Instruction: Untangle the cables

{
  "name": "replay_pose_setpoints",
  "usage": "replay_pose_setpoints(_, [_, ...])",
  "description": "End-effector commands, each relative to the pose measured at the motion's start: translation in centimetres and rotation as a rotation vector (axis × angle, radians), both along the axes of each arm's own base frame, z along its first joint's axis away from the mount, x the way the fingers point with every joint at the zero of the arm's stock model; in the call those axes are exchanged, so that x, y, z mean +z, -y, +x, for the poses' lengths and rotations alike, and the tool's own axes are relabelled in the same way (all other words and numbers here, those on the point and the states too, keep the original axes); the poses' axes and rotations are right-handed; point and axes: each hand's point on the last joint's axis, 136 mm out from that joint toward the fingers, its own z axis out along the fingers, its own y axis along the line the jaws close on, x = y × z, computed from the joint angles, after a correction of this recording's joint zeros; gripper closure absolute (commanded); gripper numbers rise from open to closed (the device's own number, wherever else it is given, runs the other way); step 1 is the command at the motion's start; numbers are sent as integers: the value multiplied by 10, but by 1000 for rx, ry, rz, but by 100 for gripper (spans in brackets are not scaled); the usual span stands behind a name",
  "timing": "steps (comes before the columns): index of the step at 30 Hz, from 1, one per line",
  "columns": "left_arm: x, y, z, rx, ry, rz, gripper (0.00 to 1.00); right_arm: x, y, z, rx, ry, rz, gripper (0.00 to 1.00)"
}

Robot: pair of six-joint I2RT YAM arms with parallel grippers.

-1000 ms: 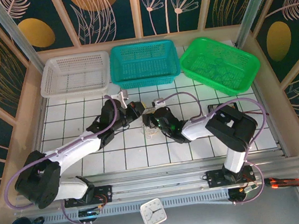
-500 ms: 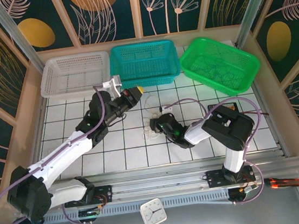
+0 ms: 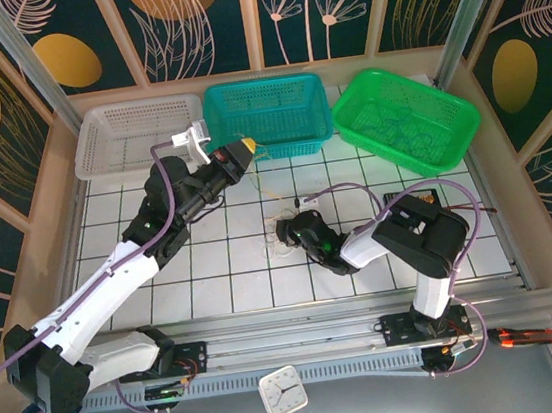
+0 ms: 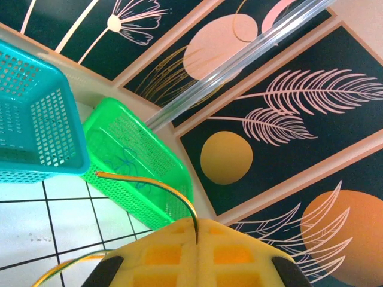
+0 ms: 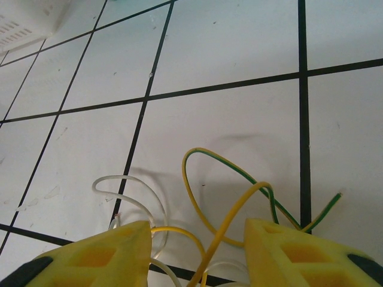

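L end effector [image 3: 246, 150] up nr teal basket [image 3: 298, 135], clamped on yellow-green cable [image 4: 139, 177]. R end effector [image 3: 284, 232] low, jaws apart, straddling remaining cables [image 3: 277, 247] on surface [image 3: 255, 280].

Top cam sits above and behind the arm bases and looks down on the whole table [image 3: 194, 277] from far. Left wrist cam is high, facing outward and up twd. the teal basket [image 4: 36, 119], green basket [image 4: 128, 173] and wall panels [image 4: 287, 119]; both baskets are shared w/ the top view. Right wrist cam is very near the table surface, looking forward along it at the cables [image 5: 221, 197], which the top view shows too.
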Motion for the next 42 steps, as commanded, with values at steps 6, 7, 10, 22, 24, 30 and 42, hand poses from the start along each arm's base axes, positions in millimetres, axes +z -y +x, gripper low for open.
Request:
replay_pose_setpoints(6, [-18,-3,-2,11,-3,18,100,56,-12,-10,86,80,65,51])
replay_pose_setpoints(7, [-19,-3,-2,11,-5,21,100,62,-10,-10,89,91,64,51])
replay_pose_setpoints(10, [-23,-2,-1,10,-4,31,100,76,-6,-11,94,118,50,50])
replay_pose_setpoints(22, [-22,-1,-1,6,-1,23,100,112,-3,-31,244,207,104,46])
replay_pose_setpoints(24, [-21,-1,-1,4,0,19,100,121,-2,-35,276,229,130,45])
replay_pose_setpoints(30, [-17,1,-1,-4,3,7,100,142,1,-38,341,260,199,44])
replay_pose_setpoints(42, [-11,2,-2,-13,9,-15,100,158,3,-35,395,257,304,43])
